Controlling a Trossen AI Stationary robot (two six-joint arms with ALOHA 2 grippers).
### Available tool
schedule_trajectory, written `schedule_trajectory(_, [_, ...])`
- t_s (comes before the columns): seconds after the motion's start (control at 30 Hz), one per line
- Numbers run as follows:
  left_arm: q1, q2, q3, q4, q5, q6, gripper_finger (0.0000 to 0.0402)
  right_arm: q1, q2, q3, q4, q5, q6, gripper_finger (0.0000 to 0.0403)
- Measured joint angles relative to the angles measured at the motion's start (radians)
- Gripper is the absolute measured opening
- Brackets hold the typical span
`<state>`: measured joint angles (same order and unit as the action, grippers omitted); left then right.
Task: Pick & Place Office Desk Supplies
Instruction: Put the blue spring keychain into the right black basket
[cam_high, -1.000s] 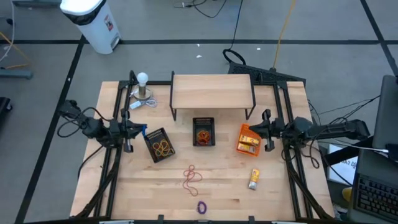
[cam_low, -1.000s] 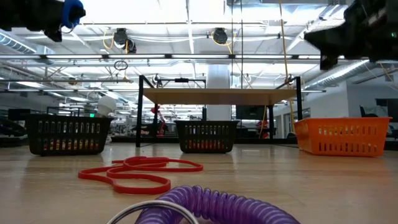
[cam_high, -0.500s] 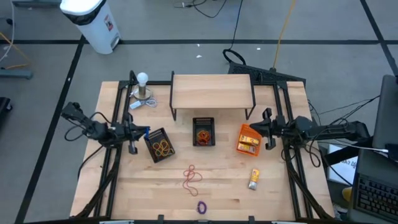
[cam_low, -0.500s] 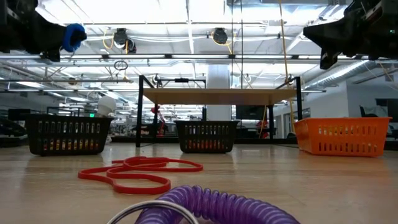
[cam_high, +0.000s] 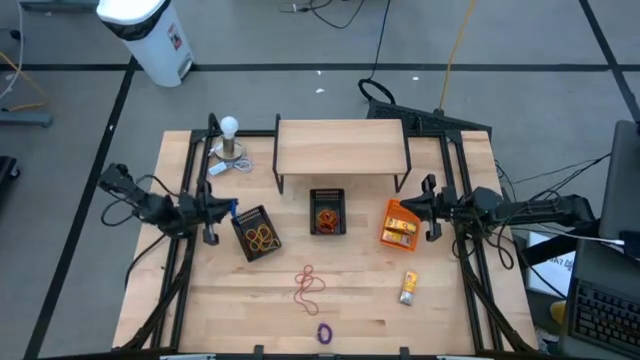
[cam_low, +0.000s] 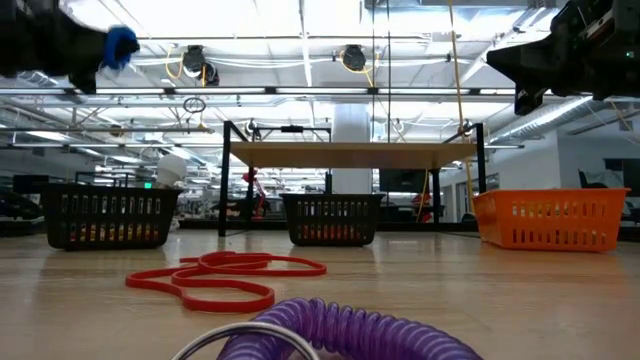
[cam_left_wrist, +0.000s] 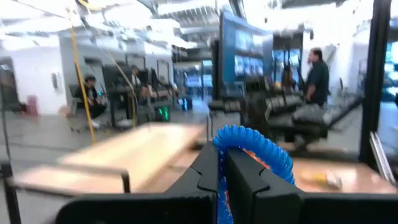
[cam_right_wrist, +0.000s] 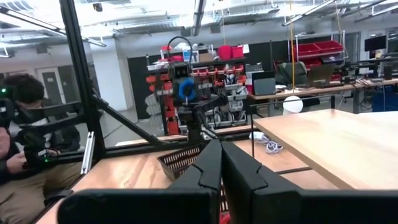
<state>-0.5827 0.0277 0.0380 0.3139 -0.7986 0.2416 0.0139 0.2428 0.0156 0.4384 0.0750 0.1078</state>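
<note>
My left gripper (cam_high: 222, 211) is at the table's left, well above the wood and beside the left black mesh bin (cam_high: 258, 233). It is shut on a small blue coiled ring (cam_left_wrist: 252, 146). My right gripper (cam_high: 422, 208) is shut on nothing and hangs raised by the orange bin (cam_high: 400, 225). Red rubber bands (cam_high: 308, 285) lie flat on the table's middle. A yellow packet (cam_high: 408, 288) lies flat to their right. A purple coiled ring (cam_high: 324, 333) rests at the near edge. My left gripper pinches the blue ring's lower arc (cam_left_wrist: 225, 163) between its two fingers. The fingers lie about level and point toward the table's right. The rest of the ring stands up past the fingertips, lifted clear of the table and the bins.
A middle black mesh bin (cam_high: 327, 212) holds orange and red bands, and the left bin holds tan ones. A wooden shelf (cam_high: 340, 148) stands at the back. A white bulb-shaped object (cam_high: 230, 140) is at the far left. People show in the room beyond.
My left gripper has sunk a little with the blue ring, staying shut and well above the table.
</note>
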Motion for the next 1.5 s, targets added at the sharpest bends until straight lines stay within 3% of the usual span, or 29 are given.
schedule_trajectory(0.23, [0.0, 0.164, 0.229, -0.001, -0.057, 0.123, 0.0007, 0.0, 0.0, 0.0, 0.007, 0.002, -0.005, 0.0])
schedule_trajectory(0.53, [0.043, 0.575, 0.571, -0.064, -0.102, 0.138, 0.0007, 0.0, 0.0, -0.001, 0.007, 0.002, -0.015, 0.0])
schedule_trajectory(0.67, [0.116, 0.747, 0.748, -0.203, -0.079, 0.065, 0.0007, 0.0, 0.0, -0.001, 0.014, 0.002, -0.015, 0.0])
schedule_trajectory(0.93, [0.347, 1.013, 1.012, -0.505, 0.297, -0.108, 0.0007, 0.0, 0.0, -0.001, 0.021, 0.002, 0.003, 0.0])
schedule_trajectory(1.2, [0.529, 1.223, 1.086, -0.567, 0.606, -0.171, 0.0007, 0.0, 0.0, -0.001, 0.021, 0.002, 0.004, 0.0])
schedule_trajectory(1.5, [0.606, 1.484, 1.086, -0.541, 0.744, -0.207, 0.0007, 0.0, 0.0, -0.001, 0.001, 0.002, 0.004, 0.0])
